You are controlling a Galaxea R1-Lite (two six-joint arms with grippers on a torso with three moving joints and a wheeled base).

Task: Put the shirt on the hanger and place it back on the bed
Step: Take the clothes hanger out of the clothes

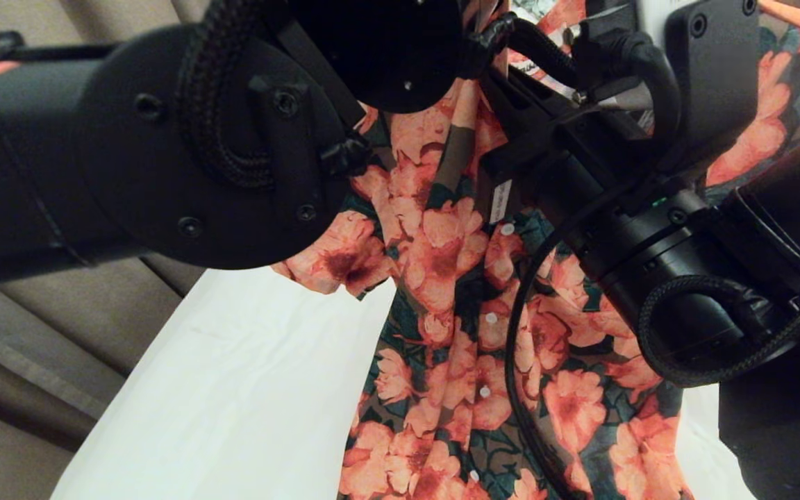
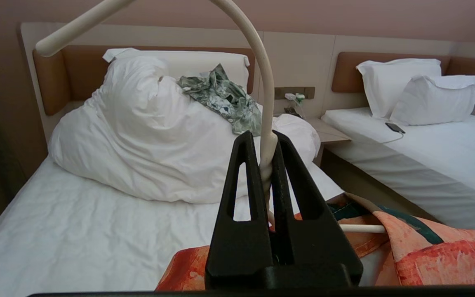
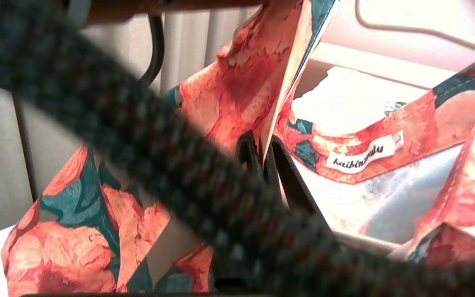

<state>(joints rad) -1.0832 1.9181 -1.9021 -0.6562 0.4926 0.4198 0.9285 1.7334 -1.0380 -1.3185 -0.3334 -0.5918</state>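
The flowered shirt [image 1: 455,333] hangs in the air over the white bed [image 1: 233,389], buttons facing me. My left gripper [image 2: 267,142] is shut on the twisted neck of the cream hanger [image 2: 262,70], whose hook curves overhead; one hanger arm [image 2: 363,228] runs under the shirt's collar [image 2: 410,235]. My right gripper [image 3: 264,144] is shut on an edge of the shirt [image 3: 237,82] next to the neck label [image 3: 361,159]. A braided cable [image 3: 138,140] hides much of that gripper. Both arms crowd the upper head view and hide the hanger there.
A bunched white duvet [image 2: 138,140] with a green-and-white leaf-print garment [image 2: 225,101] on it lies at the bed's head. A nightstand [image 2: 328,134] and a second white bed [image 2: 427,165] with a phone [image 2: 394,127] stand beside. A curtain [image 1: 39,333] hangs along the bed's left.
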